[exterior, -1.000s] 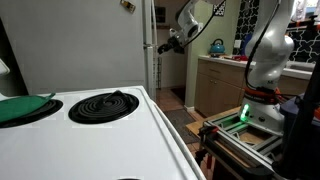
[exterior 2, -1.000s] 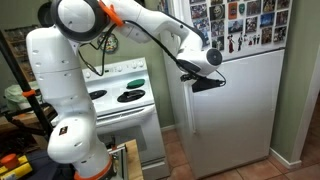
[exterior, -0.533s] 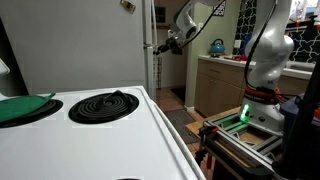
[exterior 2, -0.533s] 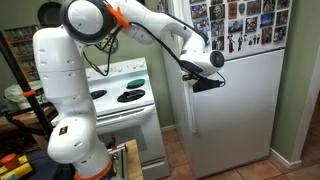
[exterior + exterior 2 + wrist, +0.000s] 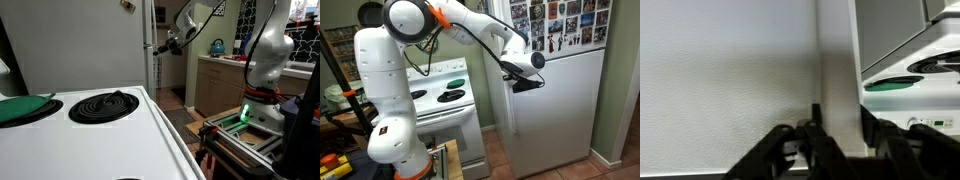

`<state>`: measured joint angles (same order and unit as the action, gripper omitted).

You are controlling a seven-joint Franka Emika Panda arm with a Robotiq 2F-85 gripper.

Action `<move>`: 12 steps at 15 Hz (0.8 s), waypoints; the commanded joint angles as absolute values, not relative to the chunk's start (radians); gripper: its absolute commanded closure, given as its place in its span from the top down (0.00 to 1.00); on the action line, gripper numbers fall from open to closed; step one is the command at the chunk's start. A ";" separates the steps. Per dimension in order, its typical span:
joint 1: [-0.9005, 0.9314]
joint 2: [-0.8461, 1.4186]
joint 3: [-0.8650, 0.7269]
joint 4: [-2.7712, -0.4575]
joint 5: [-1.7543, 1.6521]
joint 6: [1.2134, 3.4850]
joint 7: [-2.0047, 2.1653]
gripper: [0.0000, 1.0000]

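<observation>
Gripper clamps the white fridge door by its handle, beside the stove in a kitchen.

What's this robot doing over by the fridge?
The robot arm reaches out past the stove to the white fridge. Its gripper is shut on the door handle, the upright strip running down the side nearest the stove. The door itself looks closed, flush with the fridge body.
</observation>
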<state>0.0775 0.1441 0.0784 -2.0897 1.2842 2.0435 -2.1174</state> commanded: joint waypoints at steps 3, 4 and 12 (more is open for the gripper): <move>0.030 0.086 0.031 -2.150 1.249 2.024 -2.123 0.12; 0.025 0.076 0.026 -2.159 1.251 2.021 -2.127 0.12; 0.002 0.055 -0.002 -2.172 1.212 1.997 -2.126 0.12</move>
<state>0.0428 0.1022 0.0327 -2.1330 1.2491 2.0211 -2.1174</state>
